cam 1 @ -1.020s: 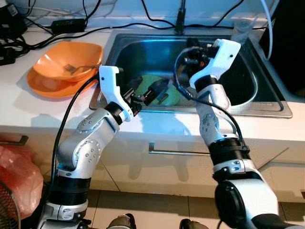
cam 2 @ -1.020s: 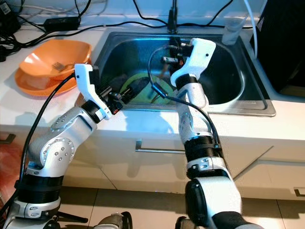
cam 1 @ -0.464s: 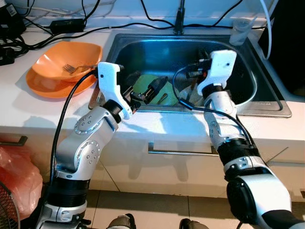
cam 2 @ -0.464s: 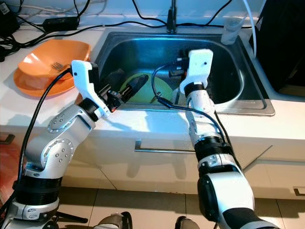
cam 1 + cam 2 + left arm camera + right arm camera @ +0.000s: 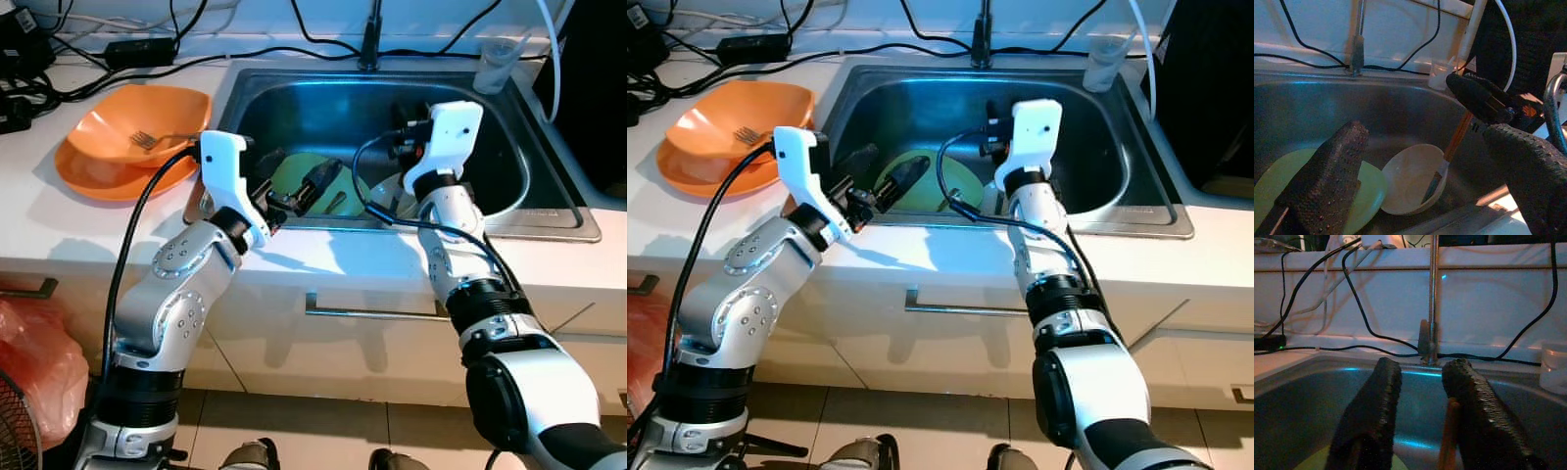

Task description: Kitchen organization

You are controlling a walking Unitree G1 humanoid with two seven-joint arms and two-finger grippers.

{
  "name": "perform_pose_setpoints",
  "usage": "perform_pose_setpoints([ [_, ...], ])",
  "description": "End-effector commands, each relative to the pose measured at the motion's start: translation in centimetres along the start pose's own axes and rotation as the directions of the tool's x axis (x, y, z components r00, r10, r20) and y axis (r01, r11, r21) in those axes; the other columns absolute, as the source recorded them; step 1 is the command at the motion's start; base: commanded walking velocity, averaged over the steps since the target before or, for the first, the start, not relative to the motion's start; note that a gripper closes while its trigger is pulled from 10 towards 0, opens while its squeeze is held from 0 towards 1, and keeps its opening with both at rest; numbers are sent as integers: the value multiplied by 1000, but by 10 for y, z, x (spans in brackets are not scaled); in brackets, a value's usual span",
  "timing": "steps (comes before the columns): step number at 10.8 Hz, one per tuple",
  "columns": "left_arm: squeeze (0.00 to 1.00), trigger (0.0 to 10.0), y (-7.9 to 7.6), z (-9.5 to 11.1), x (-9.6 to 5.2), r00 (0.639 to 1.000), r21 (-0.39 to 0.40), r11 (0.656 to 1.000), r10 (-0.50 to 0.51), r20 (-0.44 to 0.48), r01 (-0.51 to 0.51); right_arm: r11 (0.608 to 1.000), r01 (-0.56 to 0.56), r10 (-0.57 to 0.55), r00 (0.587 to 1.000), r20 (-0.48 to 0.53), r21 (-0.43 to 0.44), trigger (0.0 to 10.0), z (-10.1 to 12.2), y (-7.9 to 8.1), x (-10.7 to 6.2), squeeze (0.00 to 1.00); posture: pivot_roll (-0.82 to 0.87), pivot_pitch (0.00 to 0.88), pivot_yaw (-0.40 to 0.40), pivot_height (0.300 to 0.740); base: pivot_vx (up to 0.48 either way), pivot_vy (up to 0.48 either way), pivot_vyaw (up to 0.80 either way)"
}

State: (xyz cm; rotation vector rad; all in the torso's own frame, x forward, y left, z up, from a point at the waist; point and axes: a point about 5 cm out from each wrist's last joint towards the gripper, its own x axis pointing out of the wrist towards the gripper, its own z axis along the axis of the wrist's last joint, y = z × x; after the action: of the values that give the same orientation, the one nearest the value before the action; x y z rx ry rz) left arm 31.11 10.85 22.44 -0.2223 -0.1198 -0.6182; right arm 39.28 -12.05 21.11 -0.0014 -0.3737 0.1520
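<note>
A pale green plate (image 5: 299,168) lies in the steel sink (image 5: 313,103) near its front wall. Beside it sits a white bowl (image 5: 1405,176). A utensil with an orange wooden handle (image 5: 1457,134) stands tilted in the bowl. My right gripper (image 5: 404,127) hovers over the bowl, fingers apart. The handle (image 5: 1449,431) rises between them, against one finger. My left gripper (image 5: 309,164) hangs open just above the green plate at the sink's front left, holding nothing.
Stacked orange bowls (image 5: 108,157) with a fork (image 5: 147,140) sit on the counter left of the sink. A faucet (image 5: 370,39), a clear plastic cup (image 5: 495,61), black cables and a power adapter (image 5: 142,49) line the back. A red bag (image 5: 34,362) is on the floor at left.
My right gripper has come down and toward the sink's front, now low over the bowl. My left gripper has shifted slightly over the green plate.
</note>
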Motion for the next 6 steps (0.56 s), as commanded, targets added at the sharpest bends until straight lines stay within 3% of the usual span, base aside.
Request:
perform_pose_setpoints([
  [1,1000,10000,0,3,-3,1000,18,1000,-7,7,7,1000,-15,15,1000,24,9,10000,5,3,3,1000,106,153,53,740,0,0,0],
  [6,1000,10000,1,1,4,1000,22,1000,10,23,-10,1000,-14,14,1000,27,4,10000,6,-5,5,1000,76,121,41,740,0,0,0],
])
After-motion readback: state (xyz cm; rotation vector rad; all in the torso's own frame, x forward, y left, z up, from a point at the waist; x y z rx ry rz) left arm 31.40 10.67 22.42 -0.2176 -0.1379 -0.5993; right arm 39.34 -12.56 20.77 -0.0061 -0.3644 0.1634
